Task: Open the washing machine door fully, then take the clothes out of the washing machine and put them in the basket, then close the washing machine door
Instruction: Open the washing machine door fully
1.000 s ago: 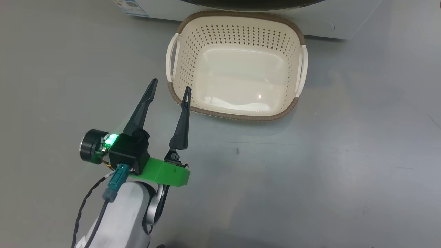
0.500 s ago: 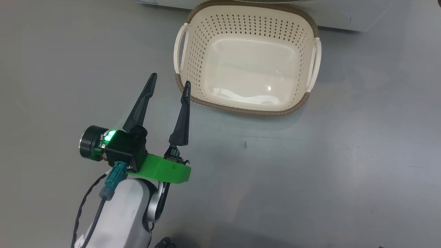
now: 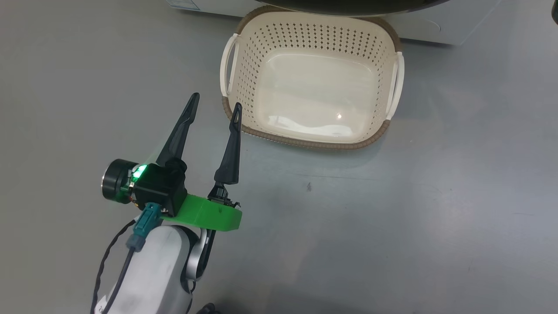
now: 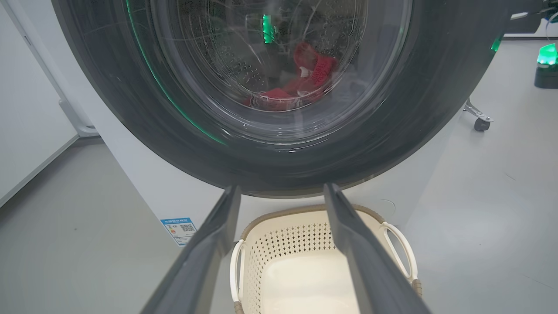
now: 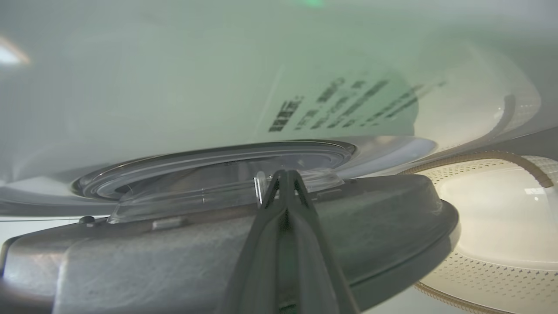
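The left gripper (image 3: 215, 103) hovers spread and empty beside the basket (image 3: 305, 142); the right gripper (image 5: 285, 173), fingers pressed together, points at the washing machine door (image 5: 392, 218).

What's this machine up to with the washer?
A two-armed robot is set to empty a washing machine. Its right gripper, fingers shut, is at the door, which looks slightly ajar. The left gripper hangs open beside the empty basket on the floor. The red clothes lie inside, behind the glass.
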Motion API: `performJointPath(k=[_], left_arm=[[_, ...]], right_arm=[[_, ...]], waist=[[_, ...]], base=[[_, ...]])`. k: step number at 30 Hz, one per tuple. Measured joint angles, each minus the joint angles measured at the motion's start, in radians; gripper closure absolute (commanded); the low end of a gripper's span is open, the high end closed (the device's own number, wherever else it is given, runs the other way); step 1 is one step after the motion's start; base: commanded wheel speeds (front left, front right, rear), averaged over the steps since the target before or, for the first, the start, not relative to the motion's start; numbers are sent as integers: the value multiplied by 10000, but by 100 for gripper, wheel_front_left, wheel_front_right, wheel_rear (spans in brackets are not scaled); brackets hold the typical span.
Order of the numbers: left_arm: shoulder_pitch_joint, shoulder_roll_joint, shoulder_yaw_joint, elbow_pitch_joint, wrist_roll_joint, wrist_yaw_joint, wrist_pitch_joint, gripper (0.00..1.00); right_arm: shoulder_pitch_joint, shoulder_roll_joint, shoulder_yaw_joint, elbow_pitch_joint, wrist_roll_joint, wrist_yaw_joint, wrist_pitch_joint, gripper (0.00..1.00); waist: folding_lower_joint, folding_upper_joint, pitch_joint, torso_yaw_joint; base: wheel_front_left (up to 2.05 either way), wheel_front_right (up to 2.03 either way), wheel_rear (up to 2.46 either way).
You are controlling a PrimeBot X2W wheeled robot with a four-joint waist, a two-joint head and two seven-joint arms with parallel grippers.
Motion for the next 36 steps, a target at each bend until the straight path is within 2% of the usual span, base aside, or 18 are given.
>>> performJointPath(k=[5,7,24,36], left_arm=[[0,0,19,33,-6,2,0,0],[0,-2,67,65,-6,2,-2,0],[11,-2,211,282,6,2,0,0],[132,-2,278,577,10,2,-2,0]], right_arm=[[129,-2,46,0,36,31,197,100],[236,13,54,8,79,171,255,100],[1321,263,234,-54,512,685,1064,100],[2372,773,399,-293,855,1164,1465,100]], waist=[[0,0,-65,-38],[0,0,-110,-58],[0,0,-619,-346],[0,0,-1158,-548]], base=[[0,0,0],[0,0,0],[0,0,0],[0,0,0]])
